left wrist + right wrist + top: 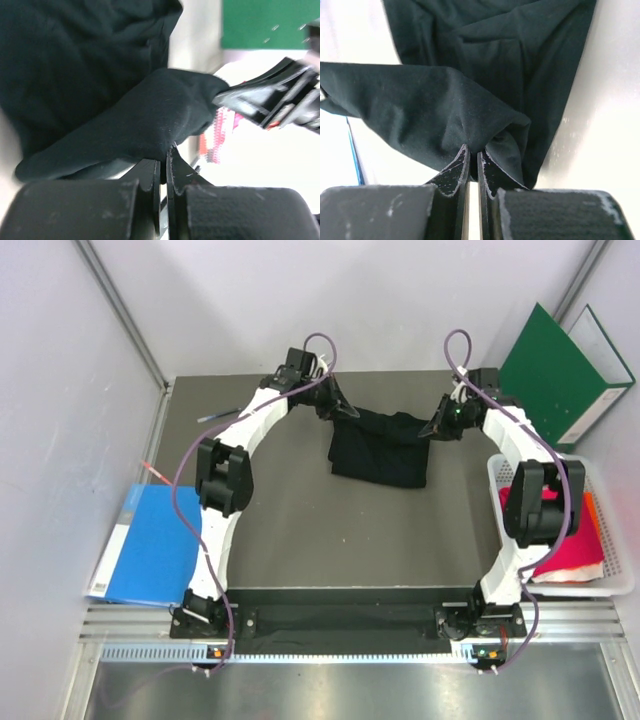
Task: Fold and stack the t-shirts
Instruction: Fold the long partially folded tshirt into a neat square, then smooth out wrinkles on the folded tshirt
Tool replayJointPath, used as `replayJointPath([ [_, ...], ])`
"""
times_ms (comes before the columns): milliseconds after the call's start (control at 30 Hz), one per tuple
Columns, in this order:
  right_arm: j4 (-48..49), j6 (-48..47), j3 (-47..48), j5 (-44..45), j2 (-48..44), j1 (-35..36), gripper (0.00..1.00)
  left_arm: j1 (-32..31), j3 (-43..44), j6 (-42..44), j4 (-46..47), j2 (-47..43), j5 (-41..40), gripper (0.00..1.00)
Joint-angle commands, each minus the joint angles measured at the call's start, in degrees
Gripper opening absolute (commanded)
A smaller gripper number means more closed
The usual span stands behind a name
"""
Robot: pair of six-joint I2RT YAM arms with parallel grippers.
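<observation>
Hidden: the right arm (530, 505) covered part of the white basket (497, 472) and of the magenta-red t-shirt (578, 545) lying in it. A strip of orange cloth (592, 508) showed beside the red, too cut off for its shape to be read.
Hard to make out: from above, both grippers' tips were lost against dark cloth. A thin dark item near the table's far left edge was possibly a pen.
Black t-shirt (382, 447): at the far middle of the table, its upper edge lifted and stretched between the two grippers, the rest hanging down to the surface.
Left gripper (164, 155): jaws almost together, pinching a bunched fold of the black t-shirt.
Right gripper (473, 155): jaws narrow, clamped on a gathered corner of the same shirt.
Surface: a dark grey table (330, 530), with a blue folder (150, 545) at its near left edge and a green folder (555, 375) leaning at the far right.
Room: pale walls (330, 300) closed in three sides.
Only in the wrist views: the grips themselves. The left wrist camera also caught the right gripper's fingers holding the cloth, with the green folder behind.
</observation>
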Motion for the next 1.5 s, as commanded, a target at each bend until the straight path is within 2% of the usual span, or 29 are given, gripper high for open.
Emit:
replayJointPath([
  [0, 6.2, 2.7, 2.3, 1.0, 4.2, -0.7, 0.04, 1.0, 4.8, -10.6, 15.0, 6.8, 7.7, 0.00],
  [33, 7.1, 3.8, 2.3, 1.2, 5.1, -0.8, 0.04, 1.4, 5.2, -12.0, 16.4, 7.8, 8.3, 0.05],
  [100, 10.0, 5.0, 2.5, 1.9, 7.6, -0.8, 0.04, 2.1, 6.0, -16.6, 21.1, 10.2, 9.1, 0.42],
  [133, 10.8, 6.4, 3.2, 2.8, 8.5, -2.7, 0.06, 2.7, 6.2, -17.5, 22.2, 10.6, 9.0, 0.68],
  [200, 14.8, 8.2, 3.8, 4.1, 10.0, -3.7, 0.08, 3.5, 5.8, -18.0, 22.9, 10.0, 8.5, 0.98],
  [267, 19.1, 11.4, 2.5, 6.9, 9.5, -4.5, 0.22, 4.7, 3.3, -15.9, 22.7, 7.1, 7.1, 0.98],
  [300, 23.3, 12.5, 1.8, 8.1, 9.0, -5.1, 0.33, 5.1, 1.9, -14.9, 22.7, 5.8, 6.5, 0.98],
  [333, 24.3, 13.8, 1.1, 10.8, 8.6, -5.1, 0.52, 6.1, 0.3, -13.5, 22.5, 4.5, 6.0, 0.98],
  [400, 25.1, 13.5, 1.1, 13.6, 7.3, -5.2, 0.68, 6.9, -4.7, -12.1, 22.4, 0.5, 4.7, 0.98],
  [433, 25.3, 13.3, 0.7, 13.9, 6.8, -5.2, 0.80, 7.3, -6.3, -10.3, 21.3, -0.8, 4.2, 0.98],
  [533, 25.1, 11.8, -1.9, 13.3, 4.1, -5.1, 0.91, 7.3, -11.7, -5.8, 19.3, -4.6, 3.4, 0.98],
  [600, 24.7, 10.7, -4.0, 12.3, 1.4, -5.1, 0.92, 7.2, -15.2, -4.1, 18.0, -6.5, 3.4, 0.98],
  [700, 24.1, 8.5, -8.3, 7.8, -1.8, -4.7, 0.88, 6.6, -17.7, -0.4, 15.3, -7.8, 3.1, 0.98],
  [767, 22.5, 7.0, -10.5, 5.4, -3.5, -4.1, 0.72, 5.7, -16.5, 2.3, 12.8, -7.2, 2.2, 0.98],
  [800, 22.1, 5.4, -11.1, 3.6, -4.1, -3.1, 0.61, 5.4, -15.9, 2.9, 10.9, -6.9, 2.0, 0.98],
  [833, 22.0, 4.8, -12.4, 2.8, -5.4, -2.5, 0.22, 4.5, -14.4, 4.3, 9.2, -6.6, 1.2, 0.98],
  [867, 22.0, 4.1, -12.9, 1.7, -6.0, -2.0, 0.03, 3.9, -13.9, 5.1, 8.0, -6.2, 0.4, 0.98],
  [967, 21.2, 2.0, -13.9, -2.1, -7.3, 0.9, 0.00, 1.6, -14.0, 5.8, 6.5, -6.1, 0.0, 0.98],
  [1100, 28.7, 5.4, -16.2, -12.2, -4.1, 1.6, 0.00, -1.3, -18.1, 2.5, 11.7, -6.1, 2.2, 0.98],
  [1300, 41.5, 13.7, -11.7, -23.2, 8.2, 3.6, 0.00, -4.8, -20.3, 0.3, 14.4, -4.7, 2.3, 0.98],
  [1467, 46.5, 19.9, -6.6, -24.9, 17.9, 5.2, 0.00, -4.8, -20.2, 0.3, 13.7, -3.4, 1.5, 0.98],
])
